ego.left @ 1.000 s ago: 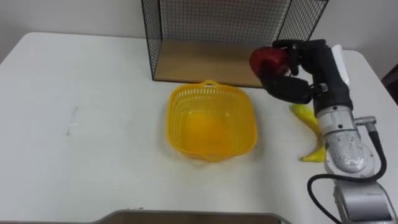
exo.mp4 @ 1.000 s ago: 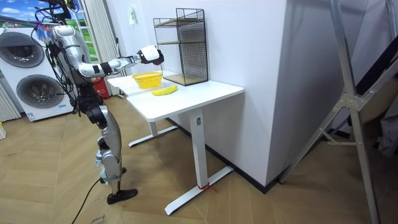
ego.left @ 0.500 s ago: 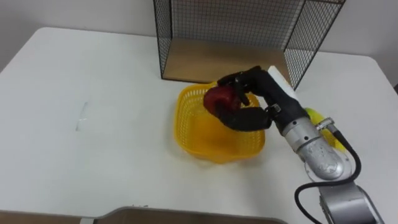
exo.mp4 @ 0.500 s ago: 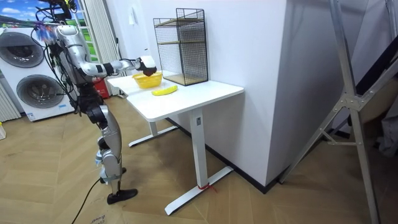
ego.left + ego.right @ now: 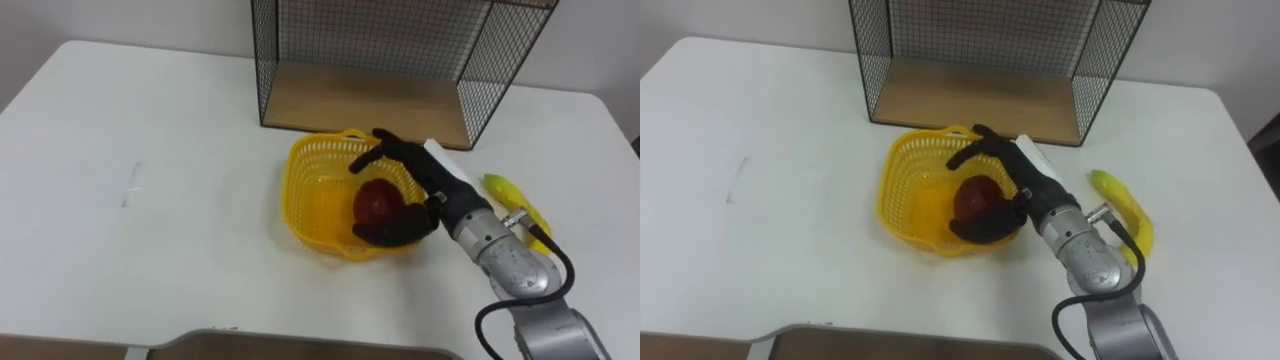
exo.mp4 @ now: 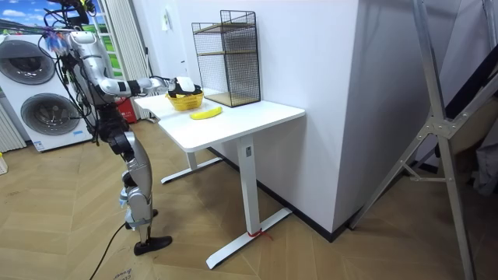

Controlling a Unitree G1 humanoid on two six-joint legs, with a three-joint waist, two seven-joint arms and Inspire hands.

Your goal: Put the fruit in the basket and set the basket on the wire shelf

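One apple [image 5: 377,200] lies in the basket [image 5: 305,195] within the right hand [image 5: 420,198], fingers spread apart; lifting out carelessly could snag the right rim.

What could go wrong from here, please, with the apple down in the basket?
1. The right hand reaches into the basket, loosely around the apple; as it pulls out it could catch the rim and drag or tip the basket, or lift the apple back out.
2. The banana lies on the table just beside the forearm, so a sideways swing might knock it toward the edge.
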